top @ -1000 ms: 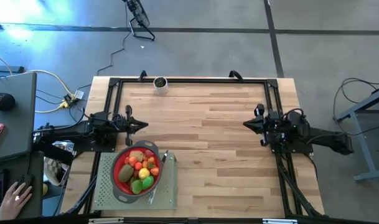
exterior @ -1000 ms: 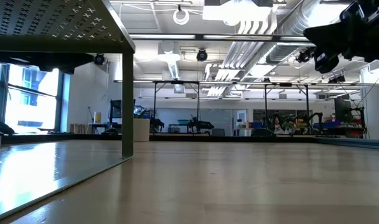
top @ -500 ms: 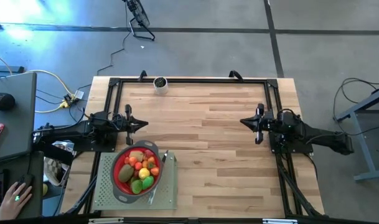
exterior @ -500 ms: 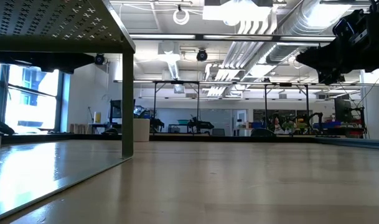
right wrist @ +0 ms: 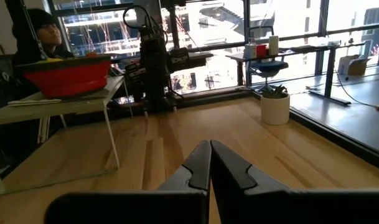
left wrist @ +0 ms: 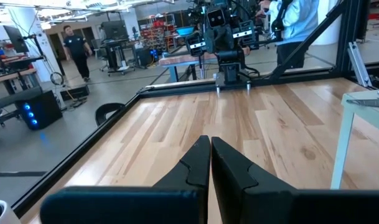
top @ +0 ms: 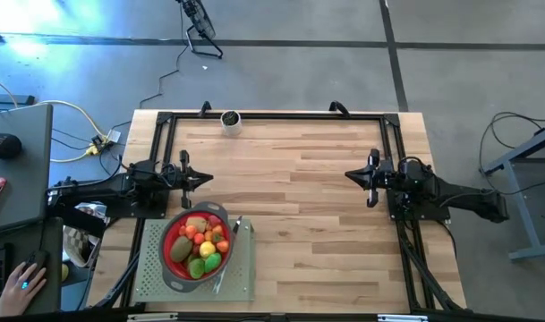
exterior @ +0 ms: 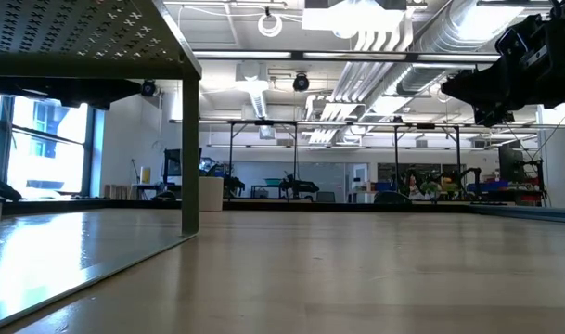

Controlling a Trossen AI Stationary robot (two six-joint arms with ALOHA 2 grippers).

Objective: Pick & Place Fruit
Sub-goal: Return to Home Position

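On the left, my left hand (top: pixel 200 179) sits where it was a second ago, fingers together on nothing, held above the surface (top: pixel 299 224) just behind the grey perforated shelf (top: pixel 151 277); its wrist view shows the two dark fingers (left wrist: pixel 229 163) pressed side by side. The shelf, the red strainer (top: pixel 164 250) on it and the slim grey knife (top: pixel 237 228) lying along the strainer's right side also lie as they did. Over on the right, my right hand (top: pixel 351 174) is what differs: a second ago it was drawn back and turned closer to its arm, and it now reaches a little farther toward the middle of the surface, level, as it already did half a second ago. In the low view it hangs high at the right edge (exterior: pixel 449 90). Its fingers (right wrist: pixel 229 168) are together too, with nothing between them. The fruit (top: pixel 199 246) is all heaped inside the strainer, on the shelf at the near left corner. From left to right I see a dull brown-green oval piece, a brown one at the far side, small orange and red ones in the middle, one yellow, and bright green pieces at the near side. From my right wrist the heap barely tops the strainer's rim.
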